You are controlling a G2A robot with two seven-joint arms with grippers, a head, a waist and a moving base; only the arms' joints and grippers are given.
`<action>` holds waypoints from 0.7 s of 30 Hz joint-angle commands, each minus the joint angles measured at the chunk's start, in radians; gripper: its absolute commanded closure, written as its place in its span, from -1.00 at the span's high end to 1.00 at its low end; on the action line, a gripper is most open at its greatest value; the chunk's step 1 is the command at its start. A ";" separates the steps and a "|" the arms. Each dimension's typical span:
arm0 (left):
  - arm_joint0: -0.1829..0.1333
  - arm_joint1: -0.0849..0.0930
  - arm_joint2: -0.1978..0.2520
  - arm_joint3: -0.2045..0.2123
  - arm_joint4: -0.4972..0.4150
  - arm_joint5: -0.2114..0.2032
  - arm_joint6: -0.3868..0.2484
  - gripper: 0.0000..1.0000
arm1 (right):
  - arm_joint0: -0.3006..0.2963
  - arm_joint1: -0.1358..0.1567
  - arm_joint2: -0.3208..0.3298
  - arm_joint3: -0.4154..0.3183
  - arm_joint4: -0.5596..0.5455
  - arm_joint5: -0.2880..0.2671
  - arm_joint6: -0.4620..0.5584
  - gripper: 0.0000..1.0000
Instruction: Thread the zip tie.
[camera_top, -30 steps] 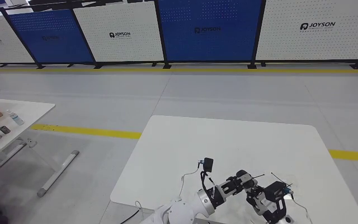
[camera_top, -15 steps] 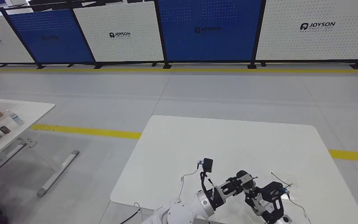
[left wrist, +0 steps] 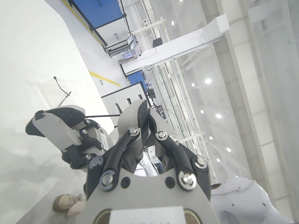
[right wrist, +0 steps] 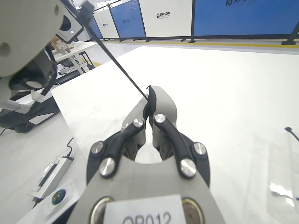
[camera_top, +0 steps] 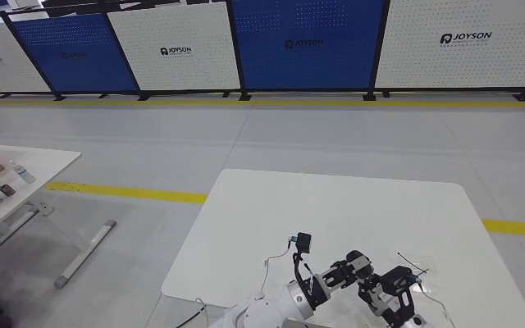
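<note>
Far past the right claw (right wrist: pixel 149 95), a long fence of blue and white boards (camera_top: pixel 246 45) is standing across the room. A yellow line (camera_top: pixel 262 102) is running along the grey floor (camera_top: pixel 246 135) right in front of the fence. Another yellow line (camera_top: pixel 123 193) is running nearer and going under the white desk (camera_top: pixel 344 205) that is sitting below the claw. Off to the claw's left side, another white table (camera_top: pixel 33 164) is standing on thin legs. High above the claw, round lights (left wrist: pixel 208 81) are shining in the white ceiling (left wrist: pixel 257 47).

Two zip ties (right wrist: pixel 116 65) (right wrist: pixel 292 133); two hands (left wrist: pixel 147 111) (right wrist: pixel 149 94)
</note>
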 commanded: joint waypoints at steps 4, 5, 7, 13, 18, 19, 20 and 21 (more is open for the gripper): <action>0.002 0.001 -0.001 0.000 0.004 0.001 0.004 -1.00 | 0.001 0.000 -0.004 0.001 0.008 0.000 -0.009 -1.00; 0.001 0.001 -0.002 0.003 0.005 0.007 0.009 -1.00 | 0.000 0.001 -0.004 0.000 0.016 0.000 -0.018 -0.24; -0.002 -0.001 -0.002 0.008 0.002 0.017 0.018 -1.00 | -0.007 0.002 0.001 -0.006 0.037 0.000 -0.044 1.00; -0.009 -0.004 -0.010 0.023 0.001 0.030 0.061 -1.00 | -0.033 0.012 0.049 -0.011 0.085 0.000 -0.103 1.00; -0.003 -0.003 -0.027 0.025 -0.014 0.028 0.080 -1.00 | -0.062 0.018 0.087 -0.019 0.128 0.000 -0.157 1.00; -0.002 -0.002 -0.032 0.024 -0.018 0.028 0.081 -1.00 | -0.068 0.020 0.097 -0.021 0.139 0.000 -0.172 1.00; 0.001 -0.001 -0.039 0.023 -0.023 0.029 0.082 -1.00 | -0.079 0.021 0.107 -0.028 0.150 0.000 -0.191 1.00; 0.003 0.000 -0.044 0.022 -0.026 0.029 0.083 -1.00 | -0.087 0.022 0.117 -0.032 0.159 0.000 -0.207 1.00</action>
